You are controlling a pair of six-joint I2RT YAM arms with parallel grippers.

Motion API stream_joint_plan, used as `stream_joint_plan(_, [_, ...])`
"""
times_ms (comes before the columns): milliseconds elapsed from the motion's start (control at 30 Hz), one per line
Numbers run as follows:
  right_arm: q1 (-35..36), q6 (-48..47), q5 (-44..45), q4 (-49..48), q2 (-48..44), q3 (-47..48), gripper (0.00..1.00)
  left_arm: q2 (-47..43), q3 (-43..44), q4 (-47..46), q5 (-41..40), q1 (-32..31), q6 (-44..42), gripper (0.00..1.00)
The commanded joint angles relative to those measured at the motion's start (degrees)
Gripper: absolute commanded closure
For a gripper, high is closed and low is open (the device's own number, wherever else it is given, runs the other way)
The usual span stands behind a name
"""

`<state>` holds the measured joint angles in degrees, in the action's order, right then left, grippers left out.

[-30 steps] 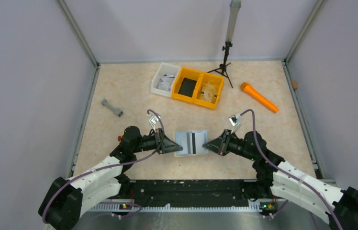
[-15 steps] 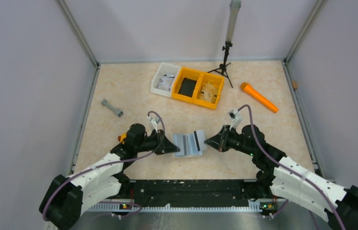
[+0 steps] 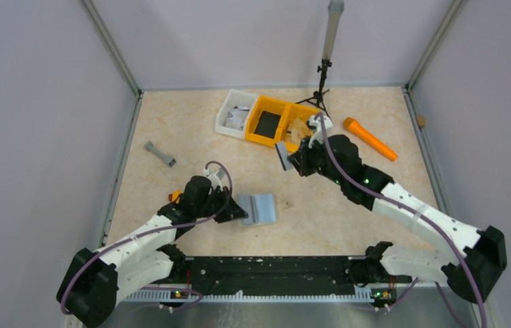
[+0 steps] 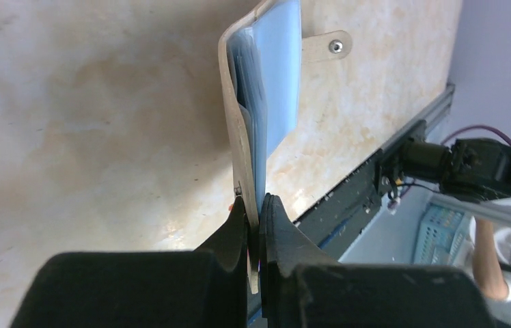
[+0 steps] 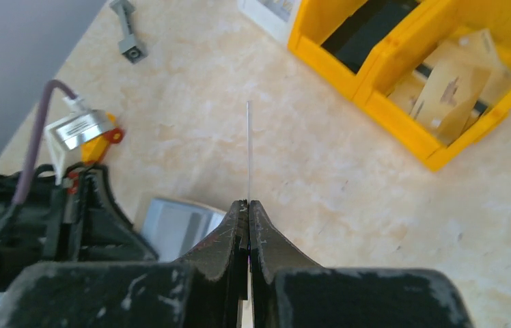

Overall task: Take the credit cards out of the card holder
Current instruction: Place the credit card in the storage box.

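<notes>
The card holder (image 3: 258,208) is held just above the table's front middle, blue-grey face up, its tan snap tab (image 3: 283,203) to the right. My left gripper (image 3: 238,212) is shut on the holder's left edge; the left wrist view shows the holder (image 4: 266,102) edge-on between the jaws. My right gripper (image 3: 292,160) is shut on a credit card (image 3: 282,156) with a dark stripe and holds it in the air just in front of the yellow bin (image 3: 285,126). In the right wrist view the card (image 5: 248,150) is a thin edge-on line rising from the jaws.
A white bin (image 3: 235,113) stands left of the yellow bin, which holds tan cards and a black item. An orange flashlight (image 3: 370,139) lies at the right, a grey dumbbell-shaped piece (image 3: 160,154) at the left, a small tripod (image 3: 320,89) at the back.
My right gripper has pulled a card out of the holder and carried it up and back toward the yellow bin. The holder has folded narrower and shifted slightly left in my left gripper.
</notes>
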<state>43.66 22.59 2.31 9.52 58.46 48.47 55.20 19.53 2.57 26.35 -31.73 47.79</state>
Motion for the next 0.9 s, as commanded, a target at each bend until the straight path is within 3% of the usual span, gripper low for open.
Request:
stream_joint_plan(0, [-0.6,-12.9,3.8,-1.5,9.7,8.9,1.0,-4.3,3.6,6.3,-8.9,0.6,-1.3,1.0])
stream_joint_plan(200, [-0.6,-21.6,3.4,-7.2,22.2,20.1,1.0,-4.9,5.6,12.4,-11.9,2.3,-3.4,1.0])
stream_joint_plan(533, [-0.6,-39.3,4.6,-9.9,45.4,42.0,1.0,-5.0,4.4,11.8,-10.2,4.5,-4.6,1.0])
stream_joint_plan(867, [-0.5,-46.2,7.8,-18.8,61.9,56.1,1.0,-3.0,5.2,9.3,-6.0,5.4,-4.9,1.0])
